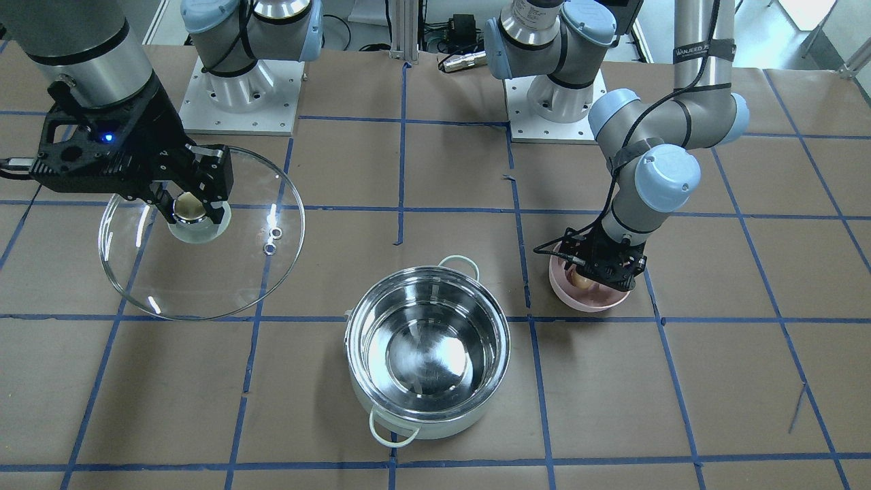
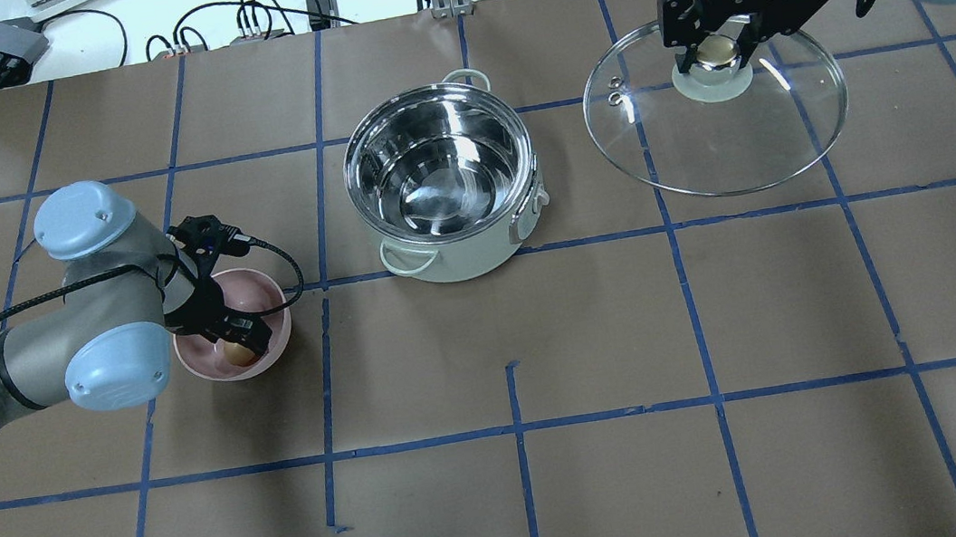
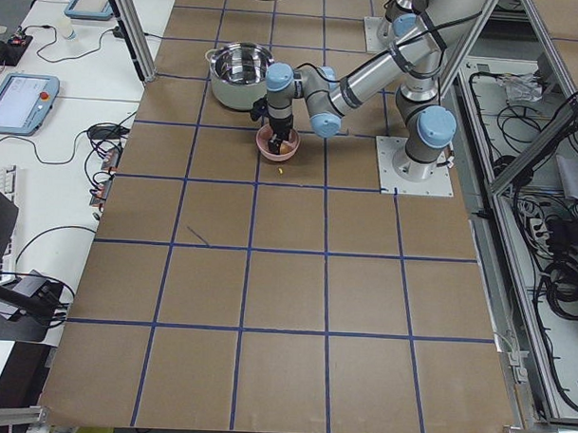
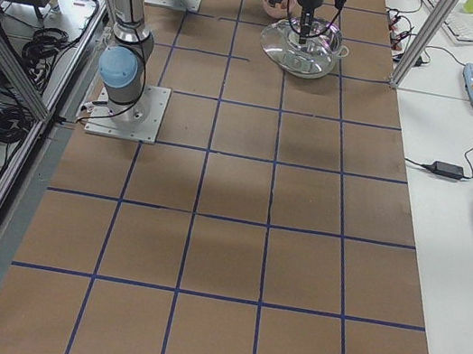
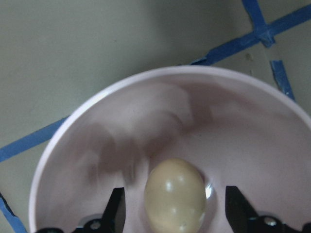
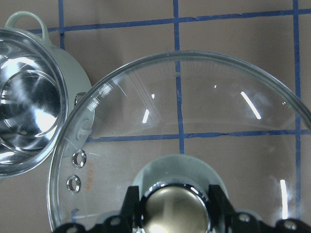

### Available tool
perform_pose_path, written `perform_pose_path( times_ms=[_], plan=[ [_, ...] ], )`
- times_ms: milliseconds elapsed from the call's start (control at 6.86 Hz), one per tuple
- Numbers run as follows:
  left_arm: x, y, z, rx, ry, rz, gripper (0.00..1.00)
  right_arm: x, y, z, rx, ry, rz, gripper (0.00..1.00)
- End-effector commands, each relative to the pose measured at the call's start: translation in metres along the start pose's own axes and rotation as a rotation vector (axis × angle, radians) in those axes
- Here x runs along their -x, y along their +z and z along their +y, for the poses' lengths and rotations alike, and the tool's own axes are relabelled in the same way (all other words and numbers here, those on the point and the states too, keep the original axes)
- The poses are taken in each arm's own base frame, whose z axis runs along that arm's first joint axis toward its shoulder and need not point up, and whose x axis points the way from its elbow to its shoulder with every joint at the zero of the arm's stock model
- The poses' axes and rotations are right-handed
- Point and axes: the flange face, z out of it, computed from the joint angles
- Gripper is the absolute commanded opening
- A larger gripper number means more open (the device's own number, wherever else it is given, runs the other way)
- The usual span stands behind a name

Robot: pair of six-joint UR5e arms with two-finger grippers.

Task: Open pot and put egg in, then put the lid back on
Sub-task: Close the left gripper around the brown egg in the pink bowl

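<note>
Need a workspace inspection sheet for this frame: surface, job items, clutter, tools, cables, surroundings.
Surface: brown paper table cover with blue tape grid, flat.
Pot: cream-white steel pot, uncovered and empty.
Egg: tan egg lying in pink bowl.
Lid: clear glass lid, off to the pot's side.
Clutter: nothing seen.
Tools: left tool open, fingers either side of the egg; right tool shut on the lid's brassy knob.
Cables: black cable loops over the bowl.
Surroundings: teach pendants on side desks.
</note>
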Motion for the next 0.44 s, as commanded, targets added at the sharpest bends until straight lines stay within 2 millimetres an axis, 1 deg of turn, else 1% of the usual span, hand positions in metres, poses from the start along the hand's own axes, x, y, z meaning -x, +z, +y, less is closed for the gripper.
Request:
perform_pose_path(
  times_ms=[0,146,292],
  plan=[
    [-0.0007,0.0015,0.0013,0.011,-0.020,0.006,0.58,-0.0005,0.0016,-0.0002,0.004,0.001,0.001,0.09],
    [-0.0006,0.0014,0.0012,0.010,-0.023,0.005,0.44,-0.0005,0.0016,-0.0002,0.004,0.001,0.001,0.09],
    [-0.0006,0.0014,0.0012,0.010,-0.023,0.005,0.33,-0.0005,0.0019,0.0001,0.007,0.001,0.001,0.09]
  ],
)
